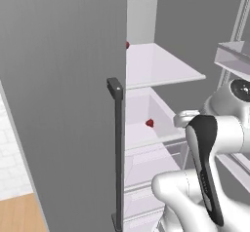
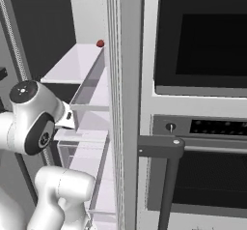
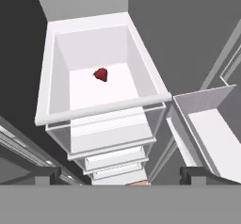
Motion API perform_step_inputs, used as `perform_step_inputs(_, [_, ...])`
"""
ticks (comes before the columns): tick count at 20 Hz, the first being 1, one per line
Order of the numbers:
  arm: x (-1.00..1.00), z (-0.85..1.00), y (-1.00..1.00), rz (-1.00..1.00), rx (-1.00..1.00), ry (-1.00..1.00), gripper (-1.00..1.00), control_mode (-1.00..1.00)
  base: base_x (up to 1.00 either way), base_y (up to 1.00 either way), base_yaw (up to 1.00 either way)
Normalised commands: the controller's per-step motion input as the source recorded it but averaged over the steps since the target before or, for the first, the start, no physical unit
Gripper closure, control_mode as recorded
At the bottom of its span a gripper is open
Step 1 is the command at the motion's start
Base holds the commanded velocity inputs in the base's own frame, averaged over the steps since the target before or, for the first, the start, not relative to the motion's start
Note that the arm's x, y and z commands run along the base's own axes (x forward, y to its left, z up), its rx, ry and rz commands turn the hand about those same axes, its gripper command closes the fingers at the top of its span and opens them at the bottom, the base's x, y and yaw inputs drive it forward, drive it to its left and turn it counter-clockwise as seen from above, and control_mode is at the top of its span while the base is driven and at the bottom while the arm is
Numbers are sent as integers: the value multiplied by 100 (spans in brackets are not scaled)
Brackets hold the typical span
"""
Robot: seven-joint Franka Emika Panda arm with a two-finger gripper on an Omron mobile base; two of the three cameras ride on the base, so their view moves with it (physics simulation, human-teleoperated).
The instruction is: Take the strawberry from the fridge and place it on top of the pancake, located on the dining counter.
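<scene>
Hovering gripper (image 3: 120,175) wide open, empty

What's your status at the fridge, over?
Gripper open, empty. Strawberry lying in white fridge drawer, untouched. Nothing blocking the approach.

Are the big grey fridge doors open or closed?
Open. The tall grey fridge has two doors swung aside, so its white shelves and a white drawer holding a tiny red strawberry show.

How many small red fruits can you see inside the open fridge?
2: one strawberry in the white drawer; another red fruit at the back of the shelf above. Others may be hidden.
</scene>
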Motion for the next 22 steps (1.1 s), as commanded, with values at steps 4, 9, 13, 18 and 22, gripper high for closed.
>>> perform_step_inputs(4, [99,-53,38,14,0,0,-100,-100,0,0,0])
perform_step_inputs(9, [92,-57,44,5,-2,7,-100,-100,0,0,0])
perform_step_inputs(13, [67,-41,-3,0,2,3,-100,-100,0,0,0])
perform_step_inputs(18, [46,-51,0,0,0,8,-100,-100,0,0,0])
perform_step_inputs(22, [57,-45,0,0,0,10,-100,-100,0,0,0])
